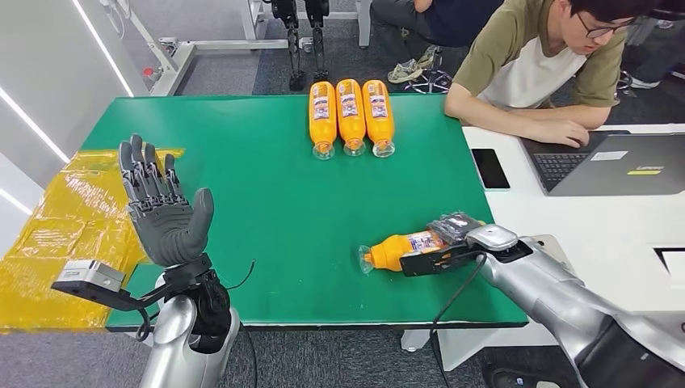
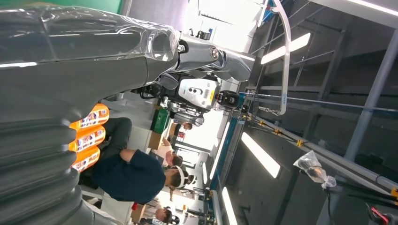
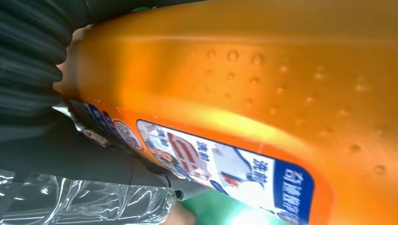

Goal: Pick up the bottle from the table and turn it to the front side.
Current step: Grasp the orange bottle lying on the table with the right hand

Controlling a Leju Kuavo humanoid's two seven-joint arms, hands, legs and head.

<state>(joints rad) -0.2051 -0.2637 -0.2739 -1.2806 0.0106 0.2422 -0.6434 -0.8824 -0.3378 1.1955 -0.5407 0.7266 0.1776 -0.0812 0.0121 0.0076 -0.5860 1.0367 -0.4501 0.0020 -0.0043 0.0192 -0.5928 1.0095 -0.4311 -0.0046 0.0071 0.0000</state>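
The right hand [image 1: 452,234] has its dark fingers [image 1: 456,225] wrapped around the fat end of the orange bottle [image 1: 400,249], which lies on its side near the front right of the green table [image 1: 258,202], its clear cap pointing away from the hand. The bottle is smooth plastic with little bumps and a shiny picture label. The left hand [image 1: 161,210] is up over the table's left edge, fingers spread wide, holding nothing.

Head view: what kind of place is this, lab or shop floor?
Most likely a robotics lab or test bay. A green mat-covered table holds orange bottles in a staged row, a person works at a laptop beside it, and another humanoid robot stands under an overhead frame.
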